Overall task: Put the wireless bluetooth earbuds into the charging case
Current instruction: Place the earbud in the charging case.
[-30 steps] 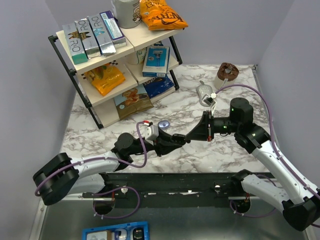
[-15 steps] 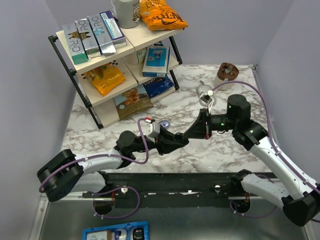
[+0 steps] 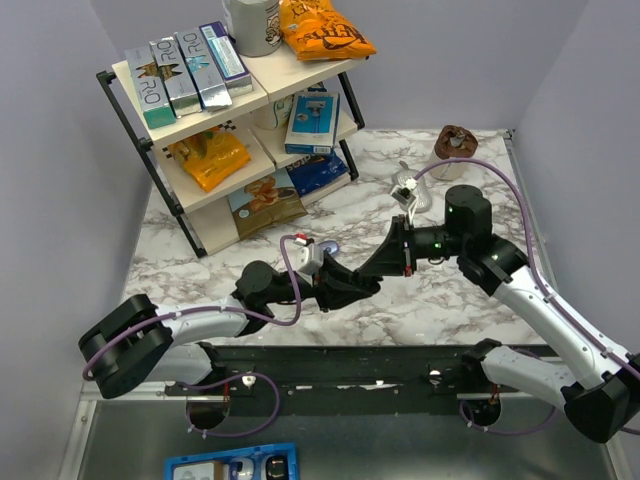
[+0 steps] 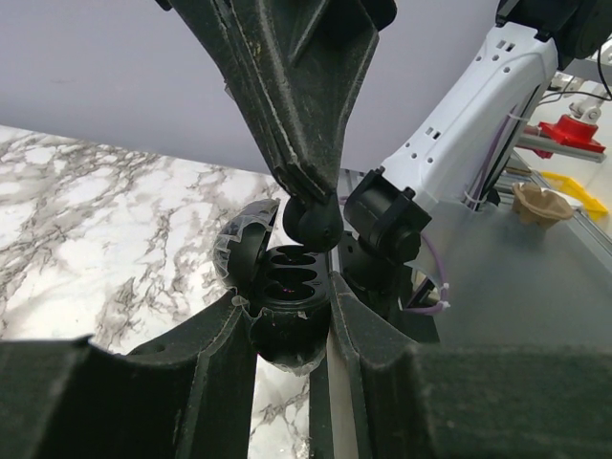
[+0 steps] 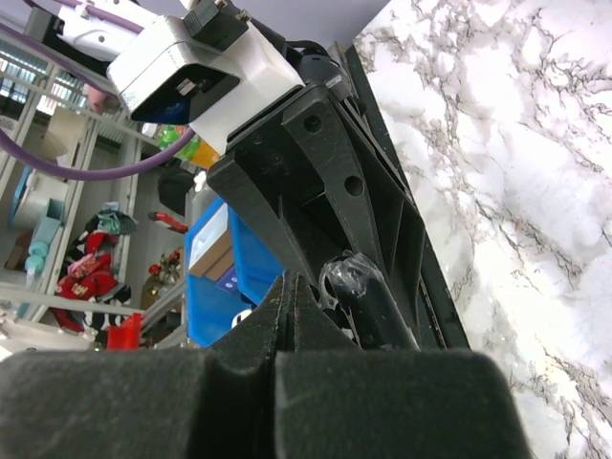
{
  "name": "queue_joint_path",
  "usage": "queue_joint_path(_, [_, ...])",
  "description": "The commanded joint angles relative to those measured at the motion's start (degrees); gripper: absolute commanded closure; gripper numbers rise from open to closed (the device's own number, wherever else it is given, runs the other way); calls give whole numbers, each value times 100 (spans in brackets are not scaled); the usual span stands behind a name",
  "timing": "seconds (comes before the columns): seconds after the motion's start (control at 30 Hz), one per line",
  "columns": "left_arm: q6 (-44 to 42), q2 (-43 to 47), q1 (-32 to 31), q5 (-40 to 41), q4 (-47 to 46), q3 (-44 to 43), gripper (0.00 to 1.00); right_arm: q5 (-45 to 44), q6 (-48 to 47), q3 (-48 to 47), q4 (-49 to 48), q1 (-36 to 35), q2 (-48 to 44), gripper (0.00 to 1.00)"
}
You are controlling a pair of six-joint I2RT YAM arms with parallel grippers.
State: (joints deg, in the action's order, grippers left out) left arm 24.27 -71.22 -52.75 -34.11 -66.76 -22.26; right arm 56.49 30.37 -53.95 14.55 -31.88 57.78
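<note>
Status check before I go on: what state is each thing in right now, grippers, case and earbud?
Left gripper: shut on case.
Right gripper: shut on earbud.
Case: lid open, slots exposed.
Earbud: over the open case, not yet seated.

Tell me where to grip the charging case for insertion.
Grip the charging case by its rounded lower shell, across the sides, from the base end, as the left gripper does: the lid hangs open to one side and the sockets face the earbud.
</note>
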Motion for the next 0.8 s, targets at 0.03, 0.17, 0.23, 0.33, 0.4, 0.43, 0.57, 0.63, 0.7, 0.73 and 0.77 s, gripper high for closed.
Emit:
queue_joint_path(0.03, [60, -129, -86, -219, -416, -208, 100, -42, -49, -151, -110, -73, 58, 99])
queue_joint_path(0.17, [78, -146, -104, -210, -478, -217, 100, -68, -84, -142, -110, -108, 76, 99])
queue_joint_path(0.23, [95, -146, -104, -210, -504, -217, 100, -94, -84, -115, -101, -108, 84, 99])
queue_joint_path(0.33, [104, -129, -113, -193, -513, -208, 100, -103, -110, -72, -92, -125, 58, 99])
queue_joint_path(0.4, [104, -111, -113, -140, -522, -200, 100, -138, -137, -71, -57, -126, 23, 99])
queue_joint_path(0.43, [95, -94, -113, -140, -531, -200, 100, -182, -171, -71, -22, -126, 14, 99])
queue_joint_path(0.57, [60, -67, -113, -70, -504, -208, 100, -243, -268, -63, 66, -143, -3, 99])
queue_joint_path(0.63, [69, -76, -113, -35, -504, -226, 100, -296, -303, -63, 136, -152, -12, 99])
queue_joint_path(0.7, [60, -76, -113, 9, -496, -226, 100, -331, -339, -54, 171, -169, -30, 99])
queue_joint_path(0.73, [60, -67, -113, 44, -496, -226, 100, -366, -356, -63, 189, -170, -39, 99])
queue_joint_path(0.77, [60, -67, -113, 62, -487, -235, 100, -393, -374, -54, 198, -187, -39, 99])
